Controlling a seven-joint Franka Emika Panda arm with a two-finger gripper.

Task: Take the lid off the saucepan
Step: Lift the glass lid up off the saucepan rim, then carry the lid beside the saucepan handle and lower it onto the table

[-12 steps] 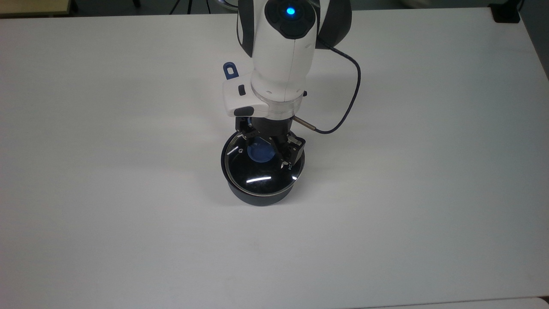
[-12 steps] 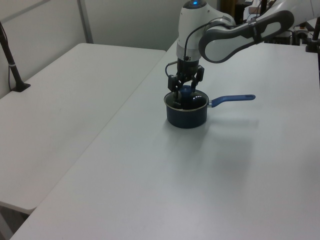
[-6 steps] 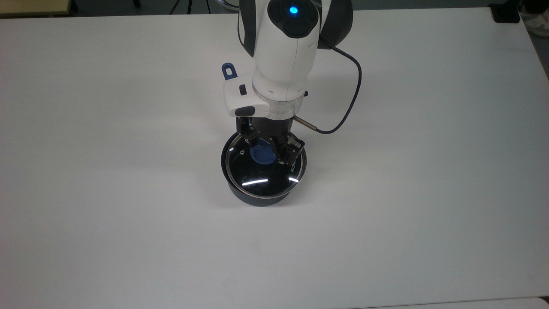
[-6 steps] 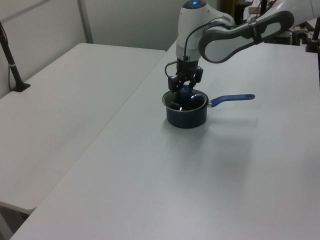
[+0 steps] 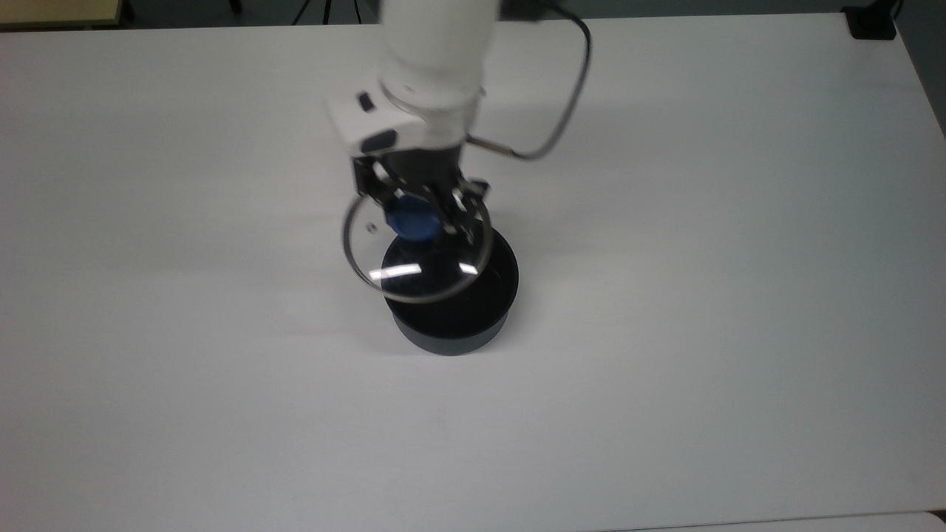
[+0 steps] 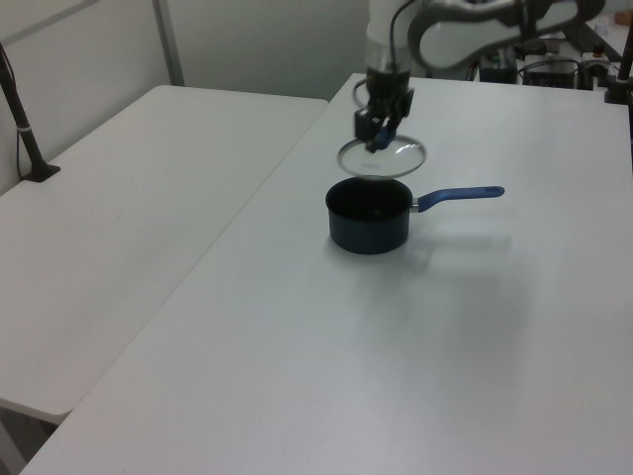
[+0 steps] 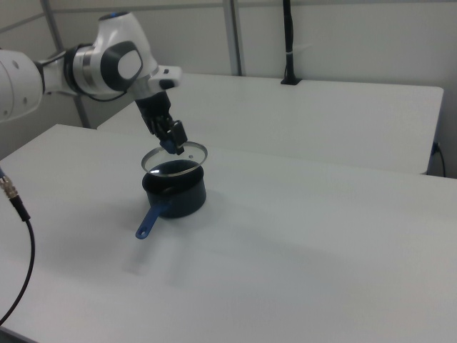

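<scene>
The wide white counter (image 5: 702, 332) is lying smooth and matte under everything, carrying the saucepan (image 5: 452, 310), which is sitting near its middle: a small, deep, round pan, dark outside and black inside, its long blue handle (image 6: 460, 196) reaching toward the left view's right. Its mouth is standing open. The lid (image 5: 417, 251), a round clear glass disc with a thin metal rim, is hanging in the air above the pan, apart from it in the left view, and in the top view lying partly over the pan's mouth, offset toward the top view's upper left. The claw (image 5: 415, 210) is clenching the lid's blue round knob (image 5: 411, 219) from above.

By my reading the lifting step is under way and the lid is free of the pan. The next move is likely calling for carrying the lid sideways to bare counter, lowering it level and letting go gently, since glass held by one small knob may be swinging or slipping.
</scene>
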